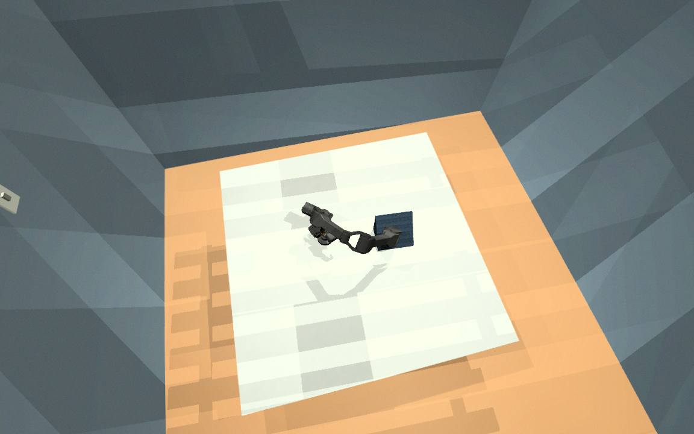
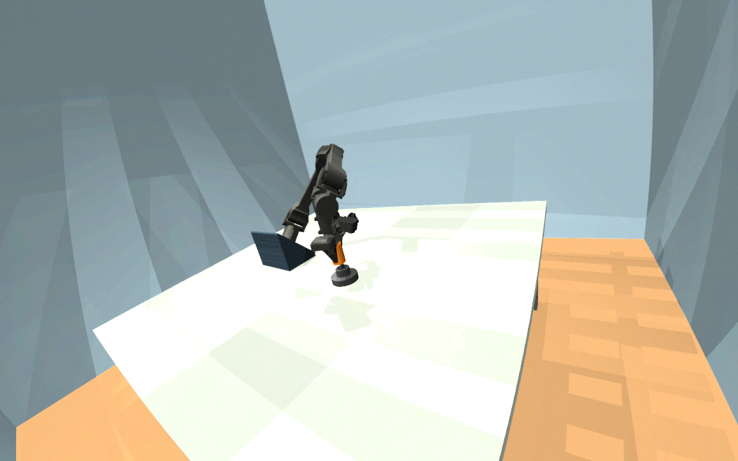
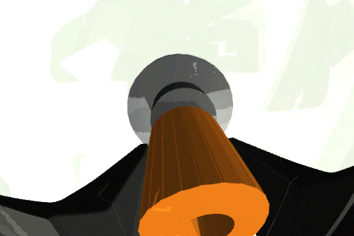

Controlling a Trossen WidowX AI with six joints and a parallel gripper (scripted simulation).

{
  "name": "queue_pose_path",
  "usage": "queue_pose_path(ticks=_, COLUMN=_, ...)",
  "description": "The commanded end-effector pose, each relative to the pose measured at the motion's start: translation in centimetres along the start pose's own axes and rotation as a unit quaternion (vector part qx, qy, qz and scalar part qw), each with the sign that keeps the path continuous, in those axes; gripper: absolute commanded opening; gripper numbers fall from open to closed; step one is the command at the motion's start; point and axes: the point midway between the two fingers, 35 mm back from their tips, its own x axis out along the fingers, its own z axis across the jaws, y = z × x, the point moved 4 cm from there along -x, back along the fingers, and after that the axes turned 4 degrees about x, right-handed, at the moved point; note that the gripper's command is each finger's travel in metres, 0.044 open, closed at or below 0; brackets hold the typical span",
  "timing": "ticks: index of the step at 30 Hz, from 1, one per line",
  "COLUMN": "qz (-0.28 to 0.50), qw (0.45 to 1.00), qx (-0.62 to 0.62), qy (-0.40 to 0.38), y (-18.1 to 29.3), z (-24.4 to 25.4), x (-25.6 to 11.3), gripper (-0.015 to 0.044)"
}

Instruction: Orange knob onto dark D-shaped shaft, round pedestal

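The orange knob [image 2: 339,255] [image 3: 195,155] is a ribbed cylinder, held roughly upright. My gripper [image 2: 338,251] [image 3: 187,149] is shut on it, with one dark finger on each side. The round dark grey pedestal [image 2: 344,279] [image 3: 181,69] [image 1: 324,242] is directly below, with a narrower raised collar in its middle. The knob's lower end is over the collar, and no gap shows between them in the exterior view. The shaft is mostly hidden by the knob, and its flat side cannot be seen. The top opening of the knob shows partly at the wrist view's bottom edge.
The arm's base stands on a dark blue block [image 1: 404,222] [image 2: 271,252], a short way from the pedestal. The white table top [image 1: 263,356] [image 2: 446,401] carries both, above an orange floor [image 1: 554,345] [image 2: 589,344]. Shadows fall across the table.
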Motion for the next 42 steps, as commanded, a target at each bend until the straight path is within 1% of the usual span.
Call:
queue_pose_path(ticks=1, qz=-0.001, qw=1.000, qx=-0.004, qy=0.003, y=-0.25, z=-0.10, x=-0.26, gripper=0.0000)
queue_pose_path(ticks=30, qz=-0.001, qw=1.000, qx=-0.004, qy=0.003, y=0.00, z=0.12, x=0.24, gripper=0.0000)
queue_pose_path(ticks=35, qz=0.000, qw=1.000, qx=-0.004, qy=0.003, y=-0.01, z=0.18, x=-0.25, gripper=0.0000)
queue_pose_path(ticks=37, qz=0.000, qw=1.000, qx=-0.017, qy=0.003, y=-0.01, z=0.18, x=-0.26, gripper=0.0000)
queue_pose_path(ticks=42, qz=0.000, qw=0.995, qx=-0.103, qy=0.003, y=-0.06, z=0.13, x=-0.19, gripper=0.0000)
